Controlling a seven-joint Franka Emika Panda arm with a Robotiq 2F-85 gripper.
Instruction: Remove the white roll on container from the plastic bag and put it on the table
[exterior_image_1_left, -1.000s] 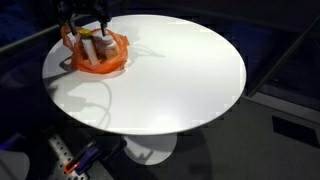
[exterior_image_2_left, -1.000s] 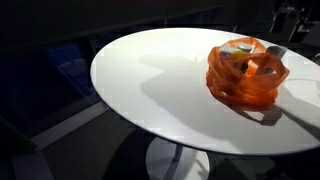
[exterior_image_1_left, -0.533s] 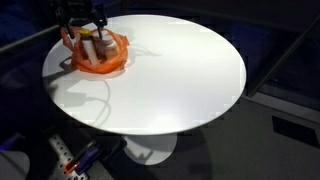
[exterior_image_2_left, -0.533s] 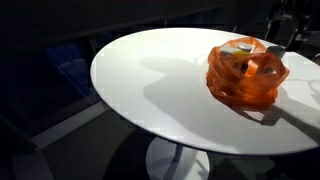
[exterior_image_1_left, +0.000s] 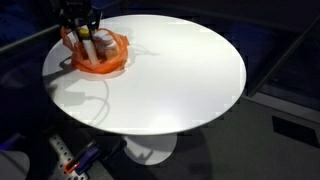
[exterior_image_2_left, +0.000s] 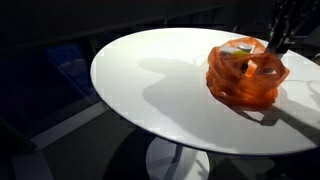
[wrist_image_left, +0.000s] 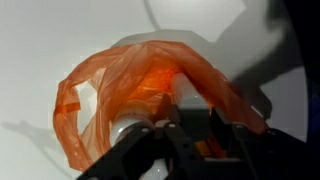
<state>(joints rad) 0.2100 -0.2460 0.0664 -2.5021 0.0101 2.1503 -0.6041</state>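
Observation:
An orange plastic bag (exterior_image_1_left: 108, 58) (exterior_image_2_left: 245, 82) (wrist_image_left: 110, 85) sits near the edge of the round white table (exterior_image_1_left: 170, 85) (exterior_image_2_left: 150, 80). My gripper (exterior_image_1_left: 84, 32) (exterior_image_2_left: 276, 44) (wrist_image_left: 195, 126) reaches down into the bag's open mouth. In the wrist view its fingers (wrist_image_left: 172, 128) stand close together on a pale, shadowed body that looks like the white roll on container (wrist_image_left: 193, 113) (exterior_image_1_left: 88, 46). The bag's folds hide the container's lower part.
Another white rounded thing (wrist_image_left: 127, 131) lies in the bag just outside one finger. A yellow-green item (exterior_image_2_left: 240, 47) also shows inside the bag. The table's white top spreads wide beside the bag; dark floor lies beyond its rim.
The gripper has dropped lower into the bag's mouth and its jaws have gone from wide open to shut. The bag has stayed in place.

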